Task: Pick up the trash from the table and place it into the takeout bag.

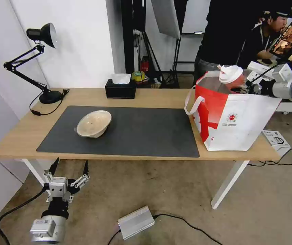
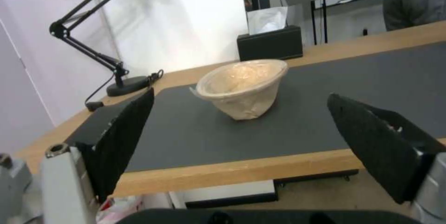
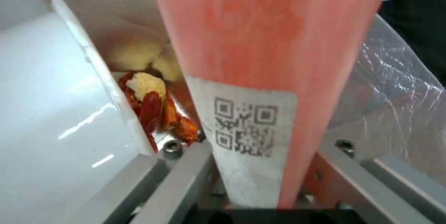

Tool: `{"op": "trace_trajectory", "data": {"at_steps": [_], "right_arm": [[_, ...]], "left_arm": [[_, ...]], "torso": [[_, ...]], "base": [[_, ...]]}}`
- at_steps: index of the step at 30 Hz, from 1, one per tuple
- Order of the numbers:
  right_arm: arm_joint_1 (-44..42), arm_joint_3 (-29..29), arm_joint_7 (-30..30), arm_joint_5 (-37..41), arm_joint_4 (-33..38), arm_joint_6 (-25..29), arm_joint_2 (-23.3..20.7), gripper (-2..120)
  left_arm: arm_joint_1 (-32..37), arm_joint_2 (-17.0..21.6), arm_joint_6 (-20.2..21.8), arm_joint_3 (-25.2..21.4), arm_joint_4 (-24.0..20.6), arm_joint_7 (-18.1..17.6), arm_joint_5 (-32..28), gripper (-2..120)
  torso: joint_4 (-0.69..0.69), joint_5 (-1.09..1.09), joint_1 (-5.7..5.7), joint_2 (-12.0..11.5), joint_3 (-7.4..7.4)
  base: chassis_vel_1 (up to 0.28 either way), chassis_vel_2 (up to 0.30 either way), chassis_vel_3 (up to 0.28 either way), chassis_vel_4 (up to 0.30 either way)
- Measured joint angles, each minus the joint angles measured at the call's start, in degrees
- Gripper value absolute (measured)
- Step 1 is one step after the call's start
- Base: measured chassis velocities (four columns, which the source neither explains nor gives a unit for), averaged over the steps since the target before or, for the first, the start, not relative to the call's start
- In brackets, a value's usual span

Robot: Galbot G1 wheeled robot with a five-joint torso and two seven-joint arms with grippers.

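Over the takeout bag [image 1: 236,119] mouth: right gripper [image 1: 246,87] clamped on red cup [image 1: 232,77], light, crushable, hold mid-body. Left of bag: paper bowl [image 1: 94,123], flimsy, take by rim. Left gripper [image 1: 69,168] spread wide, in front of table [image 1: 152,97] edge.

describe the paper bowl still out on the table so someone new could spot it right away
Start at the long light-wood table and its large dark grey rectangular mat. On the mat's left part, towards the black desk lamp, lies a shallow beige paper bowl, upright on its base. It is the only thing on the mat, pale and round, unlike the black tissue box behind it.
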Motion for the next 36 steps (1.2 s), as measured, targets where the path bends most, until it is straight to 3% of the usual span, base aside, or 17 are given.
{"op": "trace_trajectory", "data": {"at_steps": [24,34,36], "right_arm": [[1.2,1.6,0.1,0.6,1.5,0.2,-0.9,97],[4.5,3.7,2.4,4.0,3.7,0.2,-0.3,100],[7.2,4.3,6.8,6.0,4.9,0.0,1.2,100]], "left_arm": [[0.1,-0.3,0.1,0.5,-0.2,0.0,0.6,100],[0.2,-0.1,0.1,0.5,-0.4,0.1,0.7,100],[0.2,-0.1,0.1,0.5,-0.5,0.1,0.7,100]], "torso": [[0.00,0.00,0.00,0.0,0.00],[0.00,0.00,0.00,0.0,0.00],[0.00,0.00,0.00,0.0,0.00]], "base": [[0.000,0.000,0.000,0.000],[0.000,0.000,0.000,0.000],[0.000,0.000,0.000,0.000]]}}
